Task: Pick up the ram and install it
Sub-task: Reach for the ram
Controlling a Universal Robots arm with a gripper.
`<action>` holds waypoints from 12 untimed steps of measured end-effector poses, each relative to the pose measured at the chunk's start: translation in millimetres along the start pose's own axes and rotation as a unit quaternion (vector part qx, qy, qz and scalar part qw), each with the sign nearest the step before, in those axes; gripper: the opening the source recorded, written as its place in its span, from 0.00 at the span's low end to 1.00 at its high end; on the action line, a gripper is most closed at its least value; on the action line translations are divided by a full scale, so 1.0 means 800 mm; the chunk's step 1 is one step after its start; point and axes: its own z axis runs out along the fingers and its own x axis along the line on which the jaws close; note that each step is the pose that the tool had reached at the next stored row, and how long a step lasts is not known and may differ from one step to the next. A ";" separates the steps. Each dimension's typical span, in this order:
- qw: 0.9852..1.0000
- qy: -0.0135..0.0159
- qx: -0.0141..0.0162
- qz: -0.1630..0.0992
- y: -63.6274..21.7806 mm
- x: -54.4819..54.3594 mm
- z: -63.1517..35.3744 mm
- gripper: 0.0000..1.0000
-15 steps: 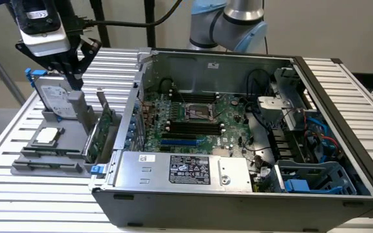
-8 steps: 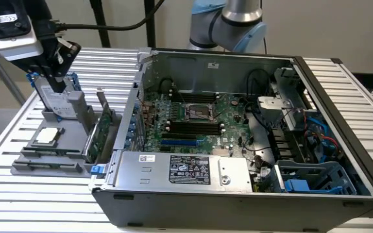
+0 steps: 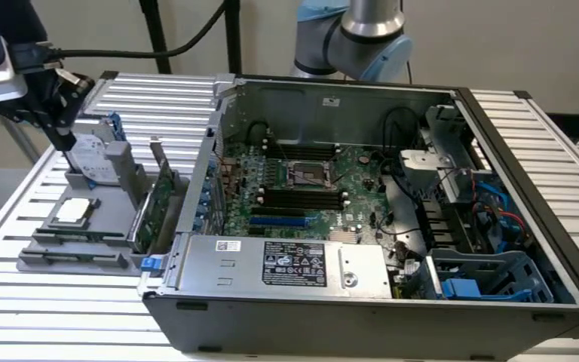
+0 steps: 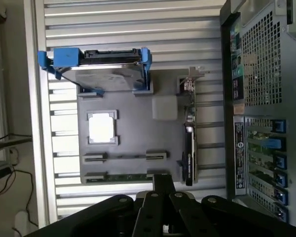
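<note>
The ram (image 4: 119,177) is a thin green stick lying in the outermost slot of the grey parts holder (image 4: 133,143), between two small grey brackets. My gripper (image 3: 65,142) hangs above that holder (image 3: 73,245), outside the computer case on the exterior view's left. Its fingers look shut together with nothing between them. In the wrist view the gripper (image 4: 163,181) shows as several dark finger links, their tips just over the ram's edge of the holder. The motherboard's black memory slots (image 3: 295,198) sit inside the open case.
On the holder also stand a silver hard drive with blue rails (image 4: 96,66), a square processor (image 4: 102,127) and an upright green expansion card (image 4: 189,143). The open computer case (image 3: 370,286) lies on a slatted metal table (image 3: 58,317). Cables and a blue drive cage (image 3: 485,275) crowd its right side.
</note>
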 end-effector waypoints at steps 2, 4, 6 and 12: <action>1.000 0.001 0.000 0.000 -0.002 0.009 0.003 0.00; 1.000 0.003 0.000 0.000 -0.004 0.017 0.006 0.00; 1.000 0.004 0.000 0.000 -0.006 0.025 0.009 0.00; 1.000 0.009 0.001 0.000 -0.010 0.044 0.017 0.00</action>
